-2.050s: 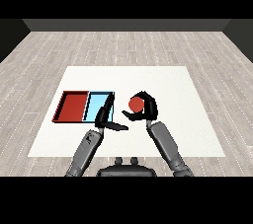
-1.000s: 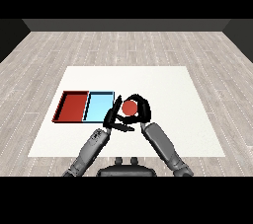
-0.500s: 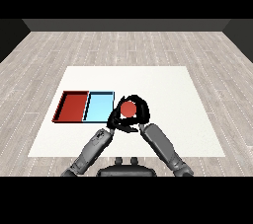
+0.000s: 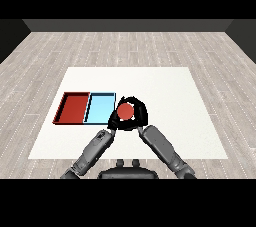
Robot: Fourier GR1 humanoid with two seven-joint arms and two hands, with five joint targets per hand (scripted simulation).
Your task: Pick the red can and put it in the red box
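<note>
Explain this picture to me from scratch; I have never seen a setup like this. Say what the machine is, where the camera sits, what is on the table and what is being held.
This is a humanoid robot seen from its own head, looking down and forward over a white table. The two grey forearms coming up from the lower corners are its arms, each ending in a black hand.

On the table, two shallow trays lie side by side: a red tray on the left and a light blue tray beside it.

The right hand is curled round a red can, just right of the light blue tray. The left hand is close against the can's left side; whether it is gripping the can cannot be told from this view.

The job is to put the can in the red tray, and it is not there yet.
</note>
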